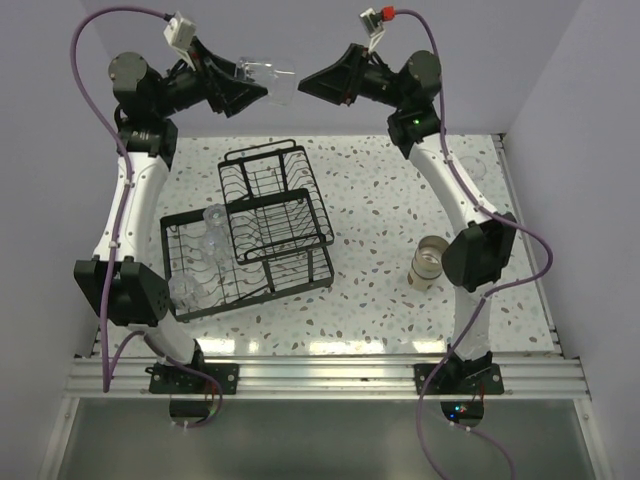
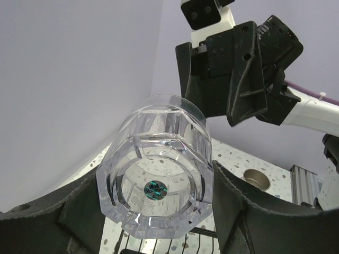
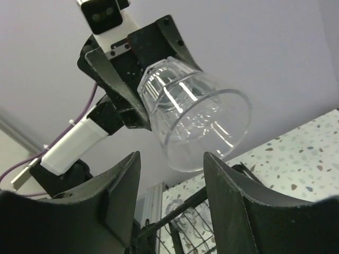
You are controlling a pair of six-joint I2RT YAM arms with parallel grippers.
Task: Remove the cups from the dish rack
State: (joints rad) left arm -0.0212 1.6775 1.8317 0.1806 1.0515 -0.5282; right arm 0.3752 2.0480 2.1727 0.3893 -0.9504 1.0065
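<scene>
Lilac walls, speckled bench (image 1: pixel 380 200). Item one: clear cup (image 1: pixel 272 80), held aloft at the far side, clamped near its base in your left end effector (image 1: pixel 255 90), rim pointing right. Opposite, your right end effector (image 1: pixel 306 80) faces that rim, jaws partly apart, gripping nothing. Item two: dish rack (image 1: pixel 275 215), left of centre, with more clear cups (image 1: pixel 210 240) inside. Item three: tan cup (image 1: pixel 428 262), upright at the right. Handling note: centre your right jaws about the cup wall, close gently, and release left only once that grip looks firm.
</scene>
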